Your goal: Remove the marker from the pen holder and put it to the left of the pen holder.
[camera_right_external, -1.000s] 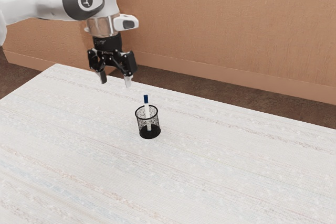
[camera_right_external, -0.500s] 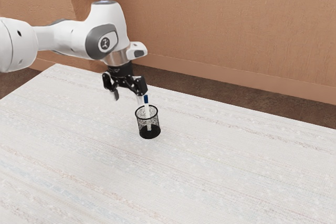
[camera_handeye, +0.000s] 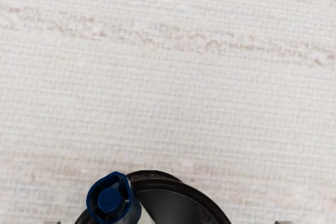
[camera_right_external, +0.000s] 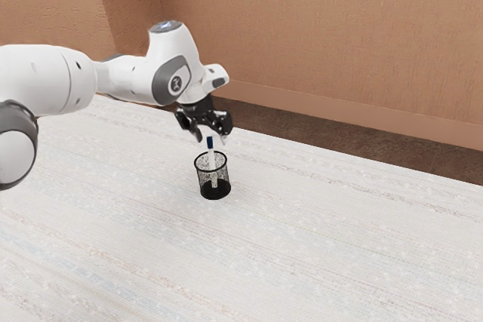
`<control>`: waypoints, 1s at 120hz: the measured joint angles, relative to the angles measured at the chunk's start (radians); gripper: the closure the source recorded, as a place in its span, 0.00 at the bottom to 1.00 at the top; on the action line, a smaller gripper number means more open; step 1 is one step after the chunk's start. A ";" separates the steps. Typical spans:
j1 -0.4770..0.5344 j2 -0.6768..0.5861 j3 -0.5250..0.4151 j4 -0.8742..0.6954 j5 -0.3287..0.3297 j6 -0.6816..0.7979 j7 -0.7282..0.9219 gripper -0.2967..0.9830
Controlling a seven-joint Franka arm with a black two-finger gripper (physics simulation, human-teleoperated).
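Marker [camera_right_external: 210,142], blue end up, is leaning in the pen holder [camera_right_external: 223,176], and here comes the arm [camera_right_external: 124,77]! It has swung across and dropped since a second ago, bringing the parted, empty fingers [camera_right_external: 198,135] right down around the blue end; the grasp looks to be next. Hand pointing down over the desk [camera_right_external: 302,246], it probably wants slight centring, then a straight lift, lest the holder tip.
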 joint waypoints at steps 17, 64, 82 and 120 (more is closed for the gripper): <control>0.018 0.024 0.003 0.011 -0.007 0.030 0.008 0.47; 0.023 0.064 0.003 0.040 -0.012 0.051 0.024 0.66; 0.024 0.063 0.003 0.035 -0.012 0.049 0.027 0.70; 0.025 0.061 0.003 0.034 -0.011 0.047 0.035 0.76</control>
